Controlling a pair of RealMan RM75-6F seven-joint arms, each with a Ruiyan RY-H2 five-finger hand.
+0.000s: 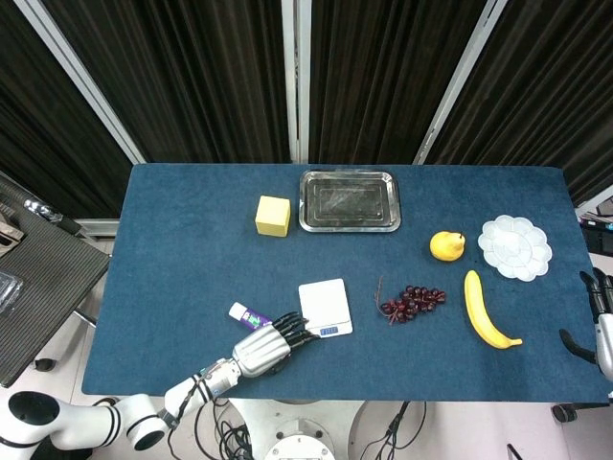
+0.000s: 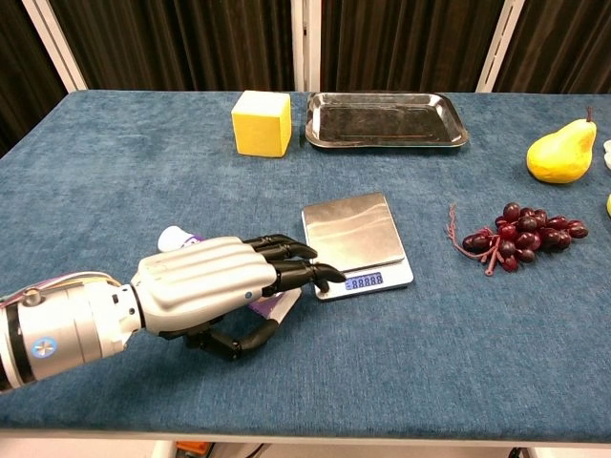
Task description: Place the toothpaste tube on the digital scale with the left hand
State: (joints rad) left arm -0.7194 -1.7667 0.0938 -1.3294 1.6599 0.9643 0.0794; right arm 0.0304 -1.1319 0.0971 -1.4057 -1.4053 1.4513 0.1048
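Nearest the robot, the left hand (image 2: 215, 286) lies low over the blue table (image 2: 115, 181), palm down, its dark fingers (image 2: 286, 250) stretched toward the digital scale (image 2: 355, 241) and its thumb curled underneath. The toothpaste tube (image 2: 181, 239) lies flat on the cloth directly beneath this hand: its white cap pokes out behind the knuckles and a purple strip of its body shows under the fingers. The fingers and thumb do not actually grip the tube yet but only cover it. The fingertips reach the near left corner of the scale, right beside its lit blue display; contact cannot be confirmed. The scale sits slightly skewed, with nothing on its steel platform.

To the right of the scale lies a bunch of dark grapes (image 2: 516, 232), then a banana (image 1: 486, 313) further right. The right hand (image 1: 599, 321) hangs off the table's right edge, well apart from everything; its finger posture cannot be made out.

Further back stand a yellow cube (image 2: 261, 122), a metal tray (image 2: 386, 118) just beside it, a yellow pear (image 2: 560, 155) and a white flower-shaped dish (image 1: 514, 246).
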